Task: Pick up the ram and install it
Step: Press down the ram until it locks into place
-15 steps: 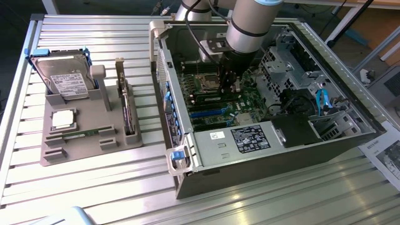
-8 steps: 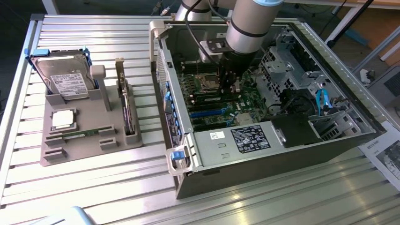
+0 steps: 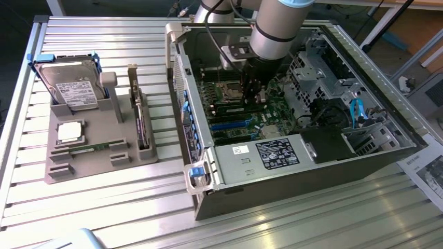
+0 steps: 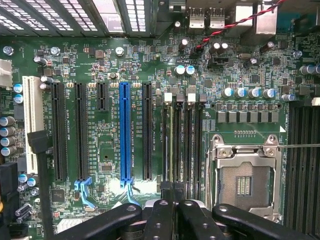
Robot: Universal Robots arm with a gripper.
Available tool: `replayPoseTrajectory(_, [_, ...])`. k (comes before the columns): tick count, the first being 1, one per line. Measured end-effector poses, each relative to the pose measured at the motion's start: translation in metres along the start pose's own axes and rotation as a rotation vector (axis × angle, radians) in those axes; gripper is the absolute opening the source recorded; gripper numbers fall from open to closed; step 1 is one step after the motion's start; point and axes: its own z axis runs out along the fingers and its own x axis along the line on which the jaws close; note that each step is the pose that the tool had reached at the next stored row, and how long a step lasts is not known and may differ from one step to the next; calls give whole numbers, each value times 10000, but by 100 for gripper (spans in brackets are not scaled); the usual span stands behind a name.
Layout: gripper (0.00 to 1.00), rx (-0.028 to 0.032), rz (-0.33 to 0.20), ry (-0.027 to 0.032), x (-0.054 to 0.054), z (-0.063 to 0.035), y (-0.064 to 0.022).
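One ram is all I can make out in the grey tray at the exterior view's left. It lies flat in its cradle with its long axis running across the tray, roughly left to right in that view. It sits well apart from the claw, with the case wall between them.

Moving right, the arm reaches down into the open case and the claw hangs low over the board, just beside the socket. On the wrist view the claw has its fingers drawn together. I cannot tell whether a thin stick is pinched edge-on between them.

Directly ahead of the fingers lie the slots, a close row of dark channels running lengthwise away from the claw. The socket is just beside them. I judge the fingers are lined up with the slots' long axis.
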Motion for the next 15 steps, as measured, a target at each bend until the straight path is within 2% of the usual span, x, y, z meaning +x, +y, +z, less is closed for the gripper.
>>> replayPoseTrajectory(8, [10,3,0,-4,0,7,0])
replayPoseTrajectory(10, [10,10,1,-19,-3,-17,-2])
replayPoseTrajectory(15, [10,1,0,0,-6,-123,-4])
